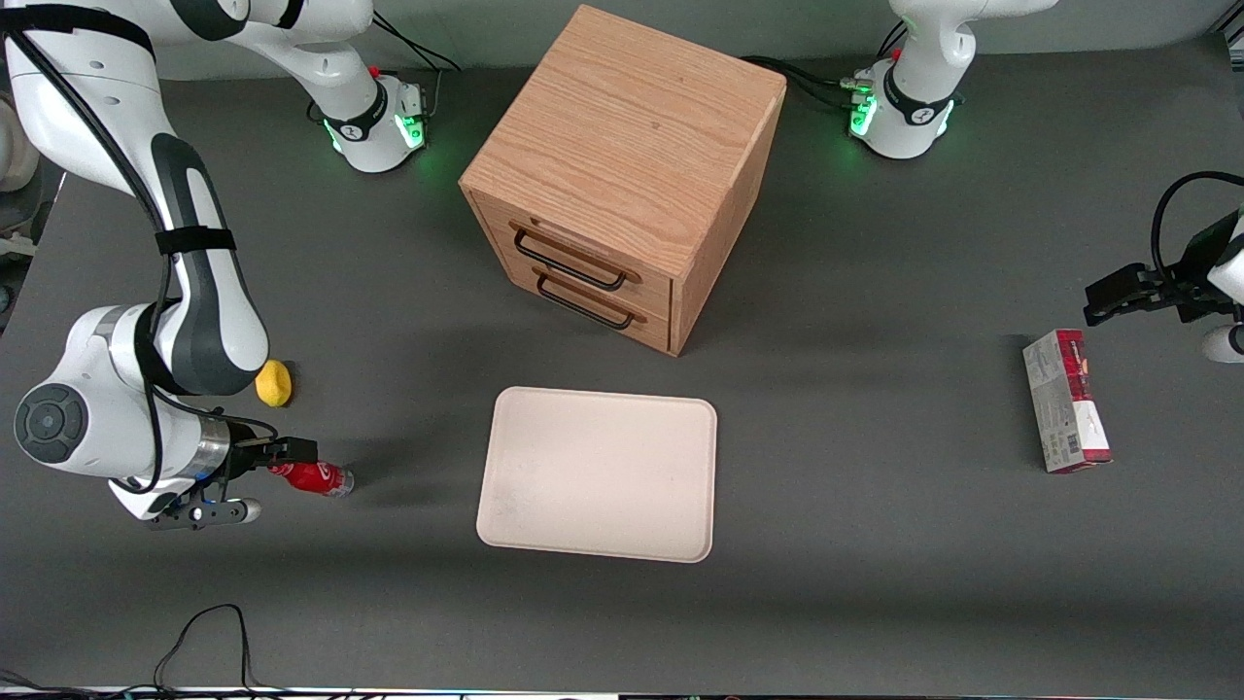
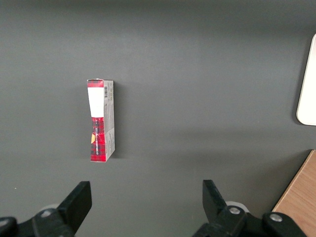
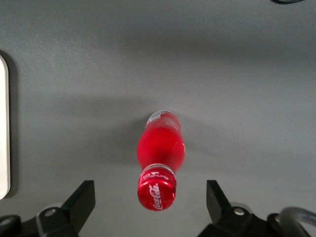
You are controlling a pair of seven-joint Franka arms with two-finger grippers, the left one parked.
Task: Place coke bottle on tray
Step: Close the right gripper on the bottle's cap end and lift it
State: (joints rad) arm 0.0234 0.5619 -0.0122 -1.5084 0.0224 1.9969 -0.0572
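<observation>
- Hovering at the working arm's end of the worktop (image 1: 875, 603), the gripper (image 1: 255, 482) sits over the cap end of the coke bottle (image 1: 317, 477); in the right wrist view its fingers (image 3: 83, 200) stand wide apart, one to each side of the cap, touching nothing.
- Coke bottle (image 3: 160, 158) stands upright on the bare worktop, cap toward the wrist camera, clear base down. Not on the tray; the task's placing is not yet done.
- Yellow lemon-like object (image 1: 273, 383) lies near the bottle, farther from the front camera, apart from it.
- Handling, as a judgement: small and likely light; hard, glossy, round plastic, so stiff but slippery and liable to tip over on the worktop. A squeeze off the centre line could squirt it out. Best hold looks to be across the red body just past the neck, where the sides are widest and roughly parallel, rather than on the narrow cap.
- Tray (image 1: 598, 472) sits flat near the middle of the worktop, well apart from the bottle, nothing on it; its low rim should be easy to clear.
- Wooden drawer cabinet (image 1: 622, 175) stands farther from the front camera than the tray, drawers shut.
- Red-and-grey carton (image 1: 1065, 401) lies toward the parked arm's end, well clear of the work.
</observation>
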